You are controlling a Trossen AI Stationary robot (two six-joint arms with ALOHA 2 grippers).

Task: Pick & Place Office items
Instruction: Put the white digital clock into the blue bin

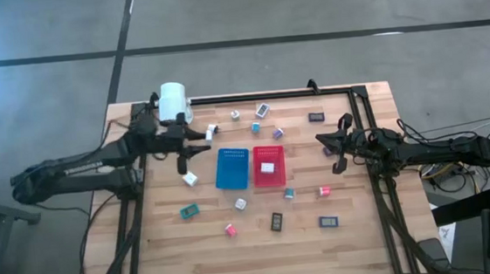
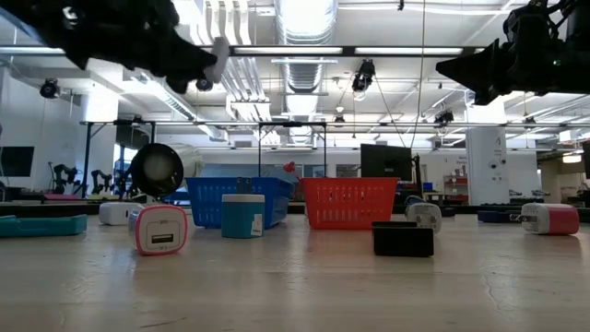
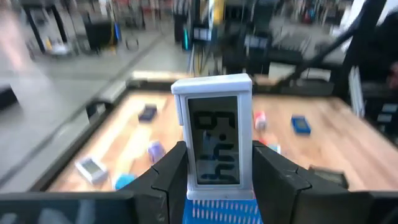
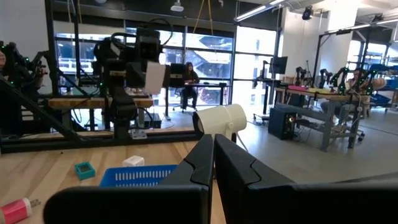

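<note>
My left gripper (image 1: 205, 141) hangs over the table's far left, just left of the blue tray (image 1: 232, 168), shut on a small white digital clock (image 3: 213, 134) with a dark screen. The low view shows the clock (image 2: 218, 55) high above the tabletop. The red tray (image 1: 269, 166) stands next to the blue one with a white item (image 1: 267, 167) lying in it. Small office items, such as a teal one (image 1: 189, 211) and a dark one (image 1: 277, 221), lie scattered on the wood. My right gripper (image 1: 324, 139) hovers shut at the right, holding nothing. My left gripper pinches the clock by the lower part of its two side edges (image 3: 186, 165), one finger (image 3: 169, 177) on each side. The fingers reach nearly level toward the table's right. The clock is lifted clear, standing up between the fingers with its screen facing the wrist.
A big white cylinder (image 1: 173, 101) sits at the far left corner, close behind my left arm. A black frame rail (image 1: 268, 95) runs along the far edge and down both sides. More small items (image 1: 325, 190) lie right of and near the trays.
</note>
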